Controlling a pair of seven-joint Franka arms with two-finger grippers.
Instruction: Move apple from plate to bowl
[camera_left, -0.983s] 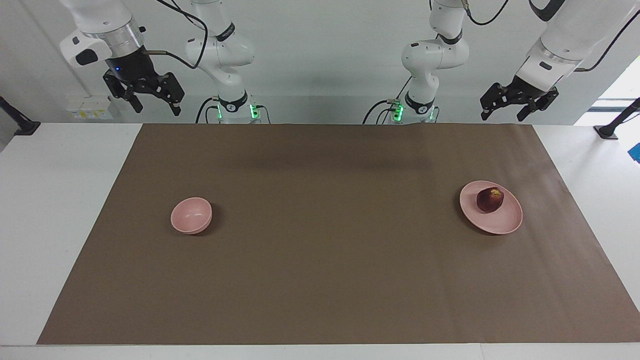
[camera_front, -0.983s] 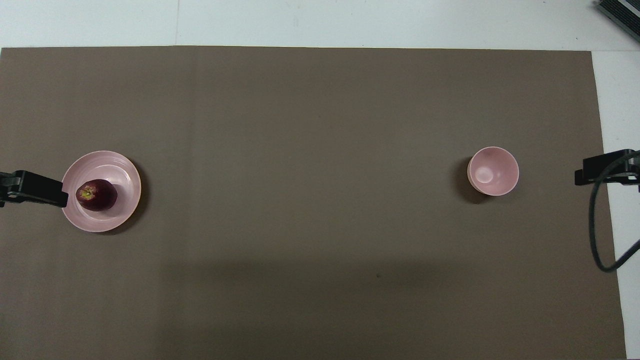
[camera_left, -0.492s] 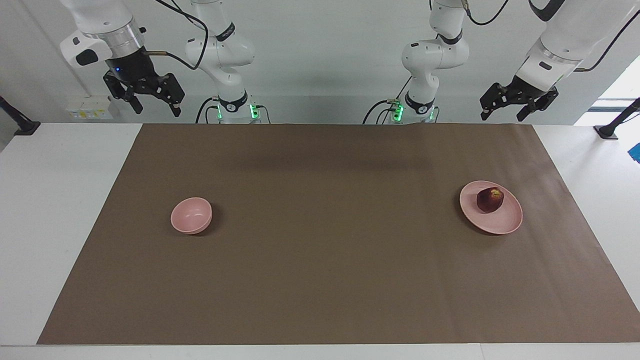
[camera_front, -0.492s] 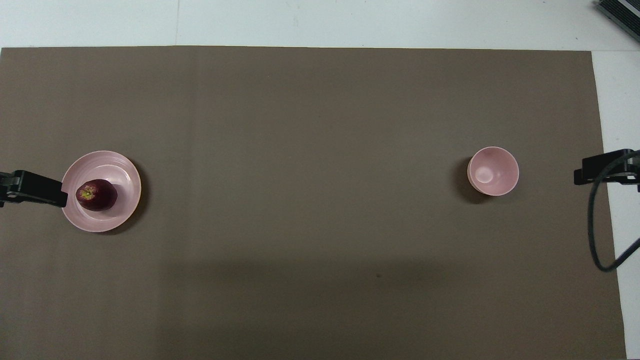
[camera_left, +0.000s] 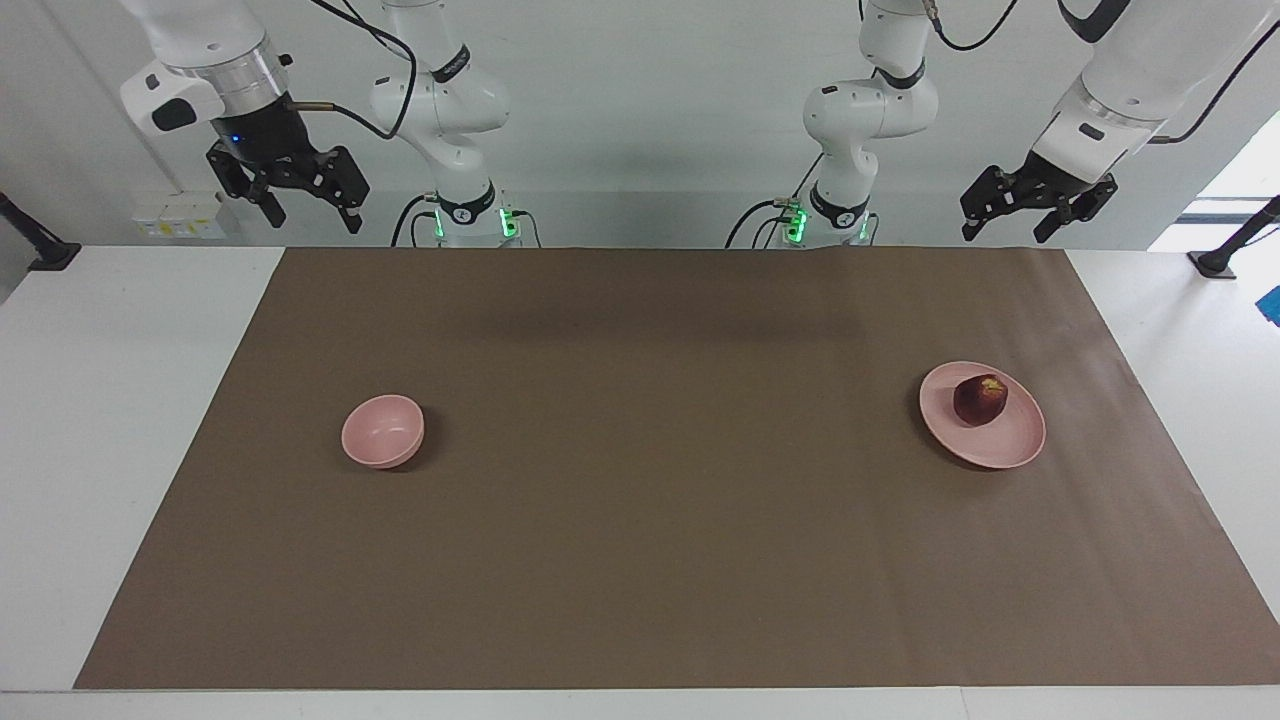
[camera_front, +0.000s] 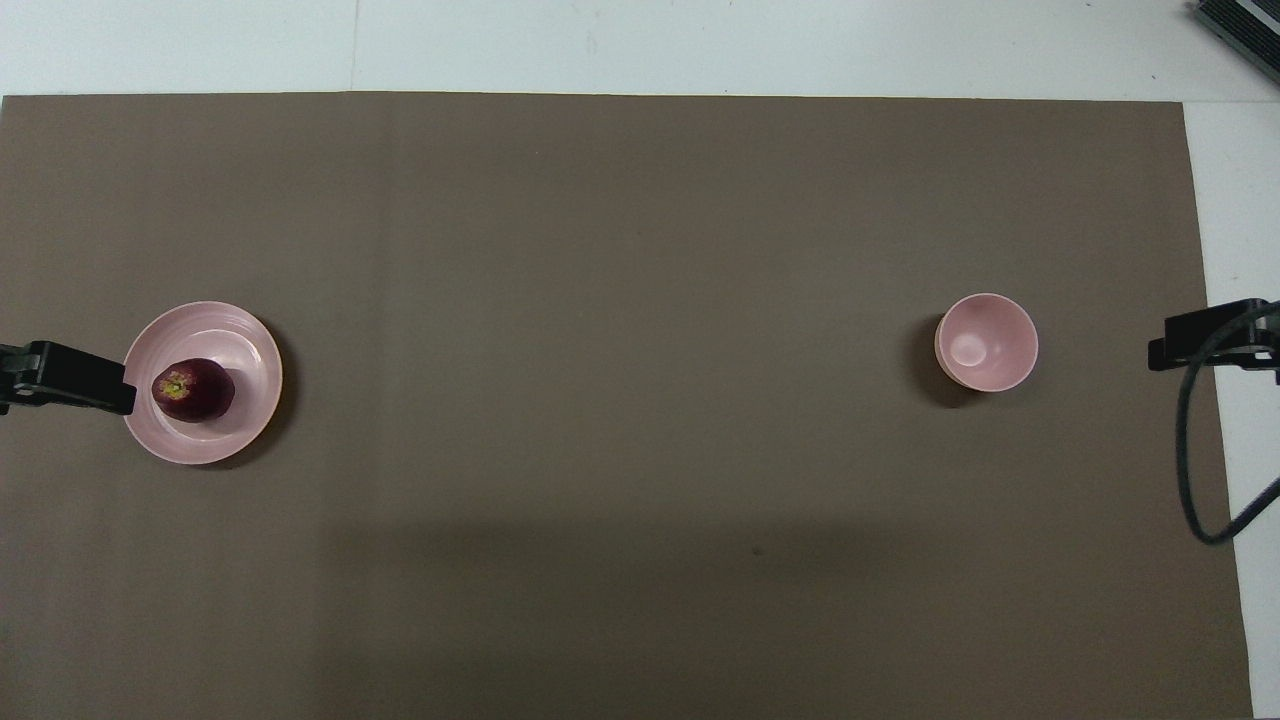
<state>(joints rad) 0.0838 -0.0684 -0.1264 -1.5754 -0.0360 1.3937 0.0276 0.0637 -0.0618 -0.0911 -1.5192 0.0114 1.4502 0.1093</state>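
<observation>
The apple was seen lying on the plate, toward the left arm's end of the tabletop. The bowl was placed well apart. The left gripper and right gripper were raised, fingers spread apart.

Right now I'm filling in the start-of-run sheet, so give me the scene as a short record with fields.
apple: on the plate, toward its robot-side edge
plate: on the brown mat, left arm's end
bowl: empty, upright, right arm's end
left claw: open, raised near its base, holding nothing
right claw: open, raised near its base, holding nothing
progress: apple not yet picked
</observation>
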